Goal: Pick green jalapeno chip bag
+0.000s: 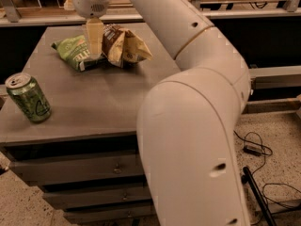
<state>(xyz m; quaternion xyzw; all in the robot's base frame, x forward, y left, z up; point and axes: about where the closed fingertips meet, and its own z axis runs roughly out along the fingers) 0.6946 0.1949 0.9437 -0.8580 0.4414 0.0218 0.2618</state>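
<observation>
The green jalapeno chip bag lies flat on the grey cabinet top at the far left. A brown-and-cream chip bag lies touching its right side. My gripper hangs straight down from the white wrist, its pale fingers over the right end of the green bag, between the two bags. The fingertips reach down to the bag's surface. My big white arm fills the middle and right of the view.
A green soda can stands upright near the front left edge of the cabinet top. Drawers run below the top. A dark rail and shelf run behind the cabinet. Black cables lie on the speckled floor at the right.
</observation>
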